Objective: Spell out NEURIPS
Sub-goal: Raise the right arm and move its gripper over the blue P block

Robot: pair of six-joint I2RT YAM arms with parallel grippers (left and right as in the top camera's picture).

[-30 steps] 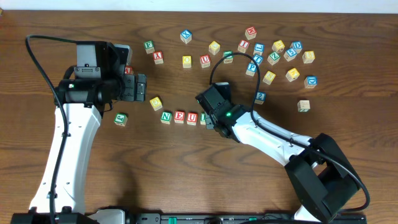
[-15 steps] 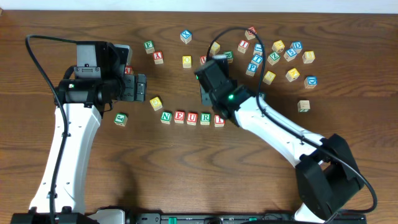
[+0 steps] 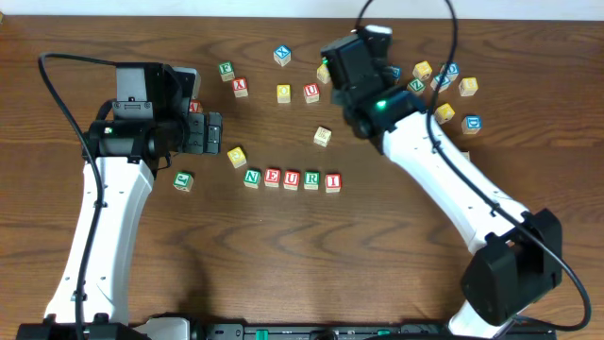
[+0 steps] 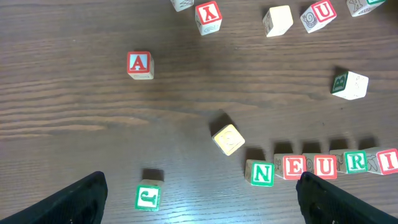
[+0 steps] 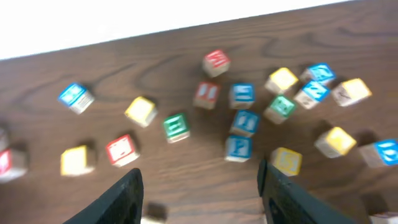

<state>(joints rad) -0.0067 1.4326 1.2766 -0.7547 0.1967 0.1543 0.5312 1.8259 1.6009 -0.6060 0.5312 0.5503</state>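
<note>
Dark wood-grain counter point(image 3: 283, 274) seen from above, w/ 2 white robot arms. 5 letter blocks form a row point(image 3: 292, 178) reading N-E-U-R-I, set close side by side; P and S not yet added.

The right hand point(image 5: 200, 180) hovers over a loose cluster of blocks point(image 5: 281, 106) at the counter's far side. The row lies behind it, well apart. Its 2 fingers are part open w/ nothing between them. The rt wrist view is blurred, so no letter reads for sure. 3 blue blocks point(image 5: 238, 147) lie in a line just ahead of the hand, and a yellow block point(image 5: 286, 160) sits just beside 1 finger.

The left hand point(image 4: 200, 186) is spread and also empty, w/ the N end of the row just ahead of it.

Judgement: the step in hand is finding and picking P. To do it well:
- Confirm the letter once the view is sharp.
- Centre that block between both fingers.
- Turn the wrist so the fingers meet 2 flat faces.
- Come down only where the gaps clear the neighbours, since the cluster is tight.
- Place it just past the I, letter up, in line w/ the row.
</note>
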